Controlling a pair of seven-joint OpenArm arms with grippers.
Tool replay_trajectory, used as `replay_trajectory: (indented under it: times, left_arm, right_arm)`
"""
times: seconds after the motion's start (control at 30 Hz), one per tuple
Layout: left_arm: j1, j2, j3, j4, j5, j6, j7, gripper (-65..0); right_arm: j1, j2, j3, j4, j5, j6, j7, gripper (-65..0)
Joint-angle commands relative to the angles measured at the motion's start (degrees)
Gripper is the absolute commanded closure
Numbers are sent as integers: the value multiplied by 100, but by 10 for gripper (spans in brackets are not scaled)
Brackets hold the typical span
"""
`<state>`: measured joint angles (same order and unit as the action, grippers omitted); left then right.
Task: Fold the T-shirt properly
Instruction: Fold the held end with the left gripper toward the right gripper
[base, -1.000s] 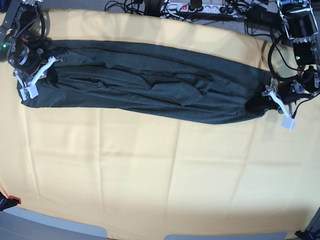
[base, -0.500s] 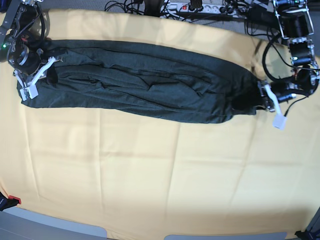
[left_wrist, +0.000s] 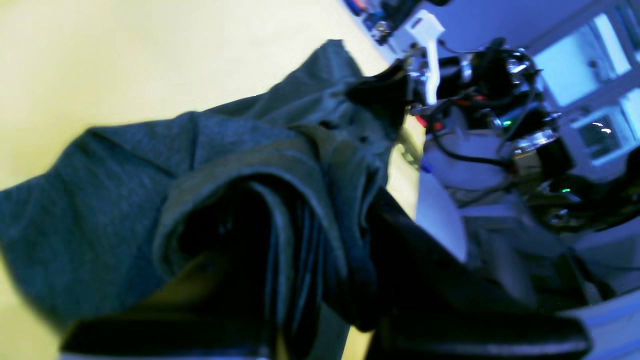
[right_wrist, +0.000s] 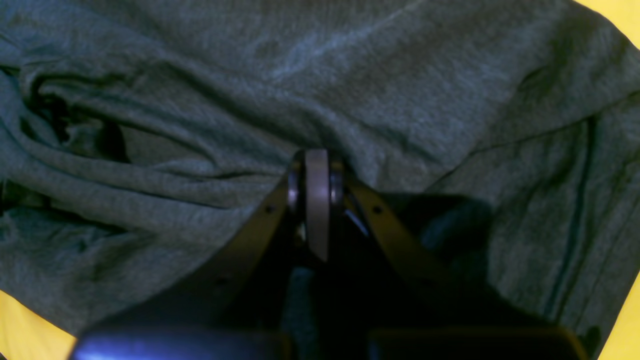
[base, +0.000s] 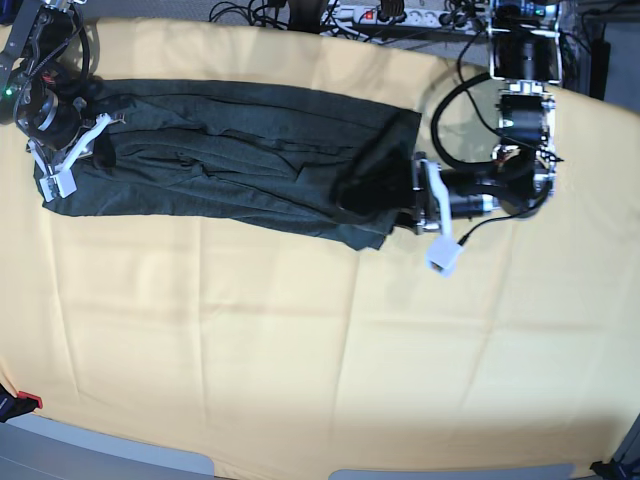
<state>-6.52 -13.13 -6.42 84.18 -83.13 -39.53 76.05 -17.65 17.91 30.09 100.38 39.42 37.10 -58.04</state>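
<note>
**One end pinned, the other carried in for the crosswise fold**

At the left of the base view, the right tool (base: 68, 150) sits on the far end of the T-shirt (base: 220, 160), its black fingers (base: 62, 172) resting on the cloth. In the right wrist view the tool (right_wrist: 316, 200) has its jaws drawn together with a pinch of dark knit between them, so it reads as clamped on the fabric. The likely reason is anchoring: with this end held down, the garment cannot slide along the worktop (base: 300, 350) when its other end is drawn over.

The T-shirt lies as a long narrow band along the upper part of the worktop, already doubled lengthwise into ridges and creases, its lower edge running roughly straight.

Further right, the left tool (base: 415, 200) holds the band's other end bunched and raised a little above the layers beneath. The left wrist view shows several rolled layers of T-shirt (left_wrist: 240, 200) gathered between the black jaws of that tool (left_wrist: 320, 300), closed on the cloth. Gripping all layers at once should let the whole end travel together, though the bunching may leave wrinkles to smooth.

The worktop is covered in a pale yellow cloth with faint crease lines. Beyond its far edge lie a power strip (base: 390, 15) and tangled cables (base: 270, 14); grey floor shows at the near corners.
</note>
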Motion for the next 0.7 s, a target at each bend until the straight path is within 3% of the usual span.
replay_trajectory:
  times: [0.0, 0.17, 0.43, 0.57, 0.67]
  left_arm:
    - [-114, 74, 39, 85, -187, -47, -177, 0]
    - [-114, 658, 267, 83, 417, -47, -697, 0]
    - [-114, 1412, 385, 83, 1193, -47, -1051, 0]
    - [-116, 1657, 551, 83, 1163, -47, -1051, -13]
    - [-114, 1696, 844, 83, 1115, -47, -1054, -288]
  right_arm:
    - [15, 83, 28, 72, -50, -9, -4, 0]
    - [15, 83, 28, 72, -50, -9, -9, 0]
    - [15, 83, 28, 72, -50, -4, -9, 0]
    - [15, 85, 28, 72, -48, -4, -24, 0]
    - [15, 83, 28, 72, -46, -2, -24, 0]
